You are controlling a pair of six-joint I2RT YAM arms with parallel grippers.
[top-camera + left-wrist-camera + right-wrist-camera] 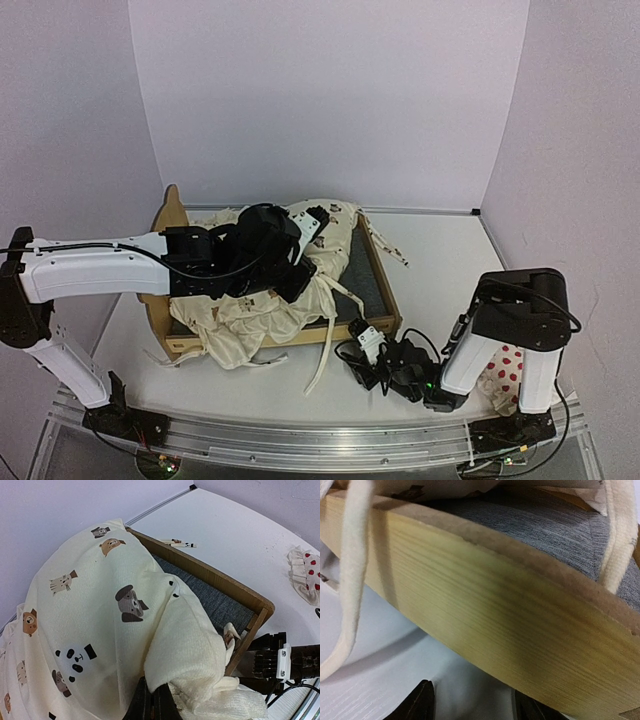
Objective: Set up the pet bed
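Observation:
The pet bed (383, 285) is a light plywood frame with a dark grey base (222, 605), standing left of centre on the table. A cream animal-print cushion (335, 235) lies bunched over it, with ties hanging over the front. My left gripper (300, 272) reaches over the bed and is shut on a fold of the cushion (100, 595), as the left wrist view shows (152, 705). My right gripper (352, 348) sits low at the bed's near right corner. It is open (475, 707), with bare table between its fingers and the wooden end board (495, 630) just ahead.
A small white pillow with red dots (505, 375) lies on the table behind the right arm, also seen in the left wrist view (307, 575). Cushion ties (350, 580) dangle over the end board. Walls close the table at the back and sides.

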